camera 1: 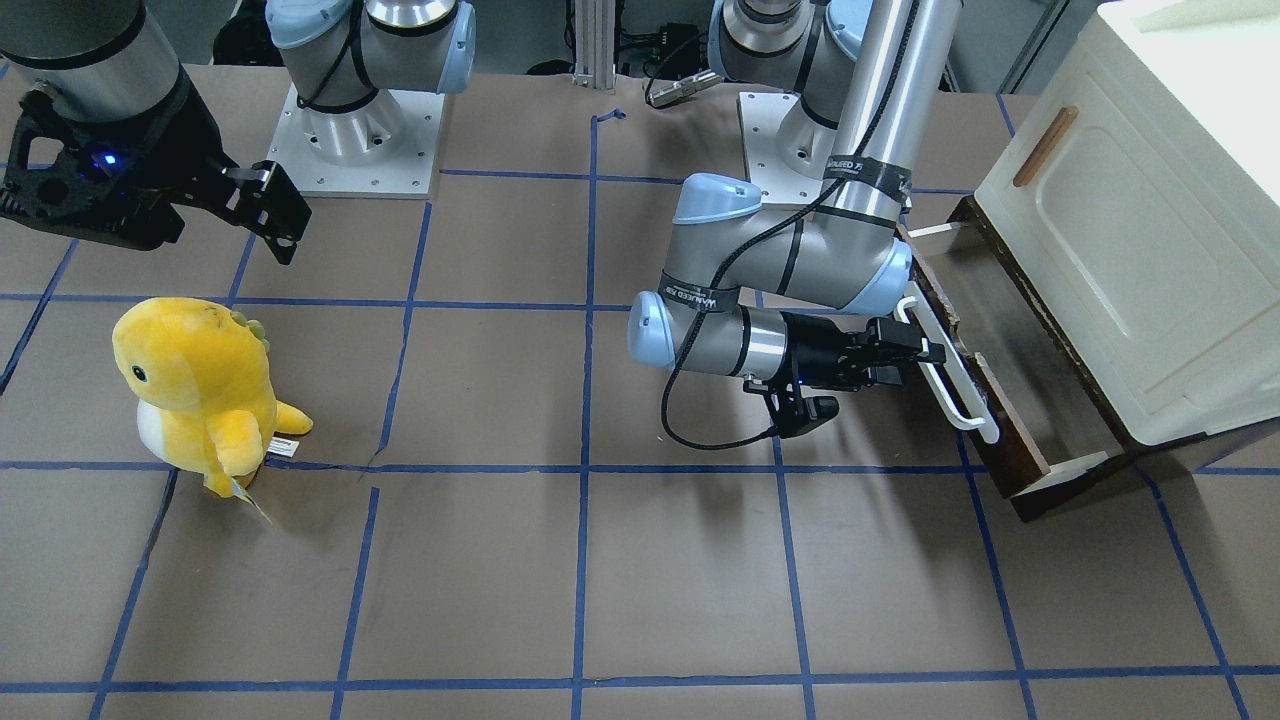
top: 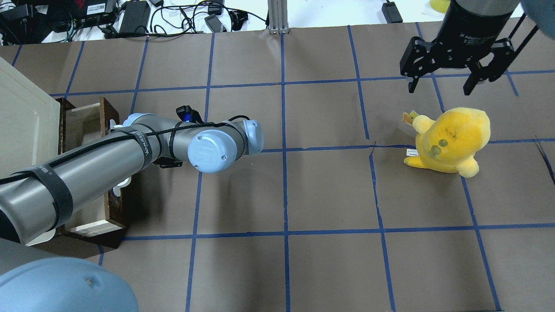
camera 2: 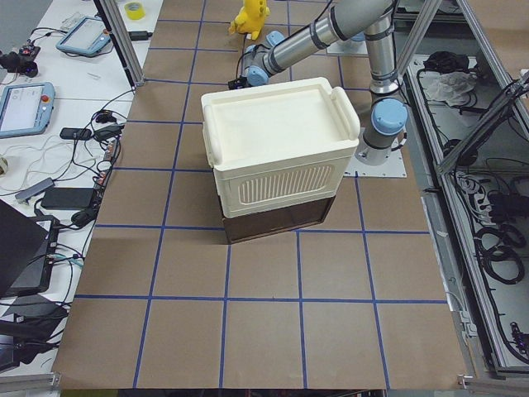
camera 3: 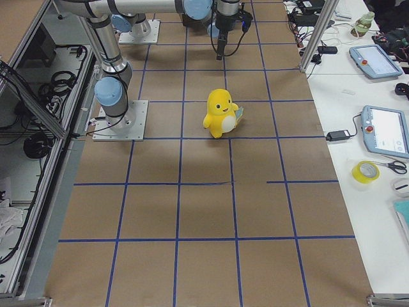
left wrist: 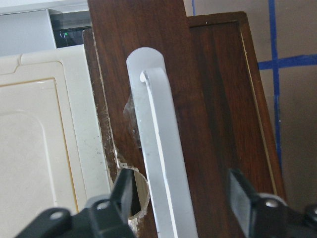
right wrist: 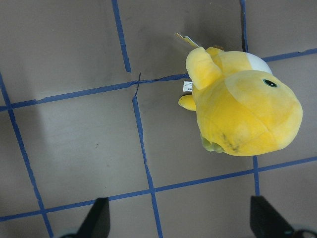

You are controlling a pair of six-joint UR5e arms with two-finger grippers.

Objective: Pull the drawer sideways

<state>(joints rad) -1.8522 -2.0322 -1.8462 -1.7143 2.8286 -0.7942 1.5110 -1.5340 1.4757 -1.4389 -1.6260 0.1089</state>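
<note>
The drawer [camera 1: 1003, 425] has a dark brown front, a long white bar handle [camera 1: 950, 390] and pale wood sides. It stands pulled partly out from under the cream-white cabinet [camera 1: 1130, 230]. My left gripper [camera 1: 925, 352] is at the handle. In the left wrist view its fingers [left wrist: 119, 193] stand wide apart on either side of the handle [left wrist: 158, 148], open, against the drawer front [left wrist: 213, 99]. In the overhead view my left arm hides much of the drawer [top: 113, 208]. My right gripper [top: 440, 84] is open and empty, above the table far from the drawer.
A yellow plush toy [camera 1: 195, 385] stands on the brown table below my right gripper; it also shows in the right wrist view [right wrist: 242, 109]. The cabinet door has a small wooden handle [camera 1: 1045, 147]. Blue tape lines grid the table.
</note>
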